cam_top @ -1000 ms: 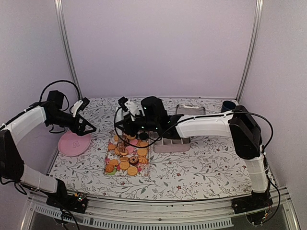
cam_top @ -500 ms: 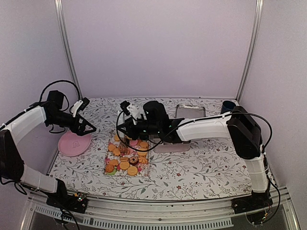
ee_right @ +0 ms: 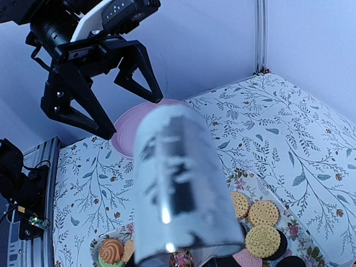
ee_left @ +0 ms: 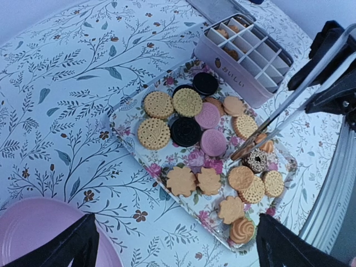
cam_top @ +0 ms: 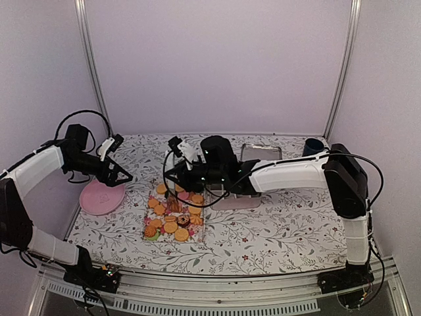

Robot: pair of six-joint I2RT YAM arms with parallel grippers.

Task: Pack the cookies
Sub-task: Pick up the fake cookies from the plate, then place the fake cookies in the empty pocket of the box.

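Observation:
The cookies (cam_top: 174, 224) lie on a floral tray (cam_top: 198, 237) left of the table's middle: orange-tan, black and pink rounds in the left wrist view (ee_left: 186, 130). My right gripper (cam_top: 192, 172) is shut on metal tongs (ee_left: 289, 105) that reach down to the tray. Their tips seem to pinch a brown cookie (ee_left: 248, 149) on edge, just above the others. The blurred tongs (ee_right: 178, 189) fill the right wrist view, with cookies (ee_right: 261, 225) below them. My left gripper (cam_top: 122, 174) is open and empty, hovering over a pink plate (cam_top: 102, 196).
A lilac compartment box (cam_top: 233, 199) stands right of the tray, with a few cookies in its cells (ee_left: 231, 54). Its lid (cam_top: 260, 151) lies behind it. A dark blue cup (cam_top: 313, 145) is at the back right. The floral tablecloth covers the table.
My right arm has shifted slightly to the right and the tongs tips have moved a little with it over the tray. The left arm has not moved.

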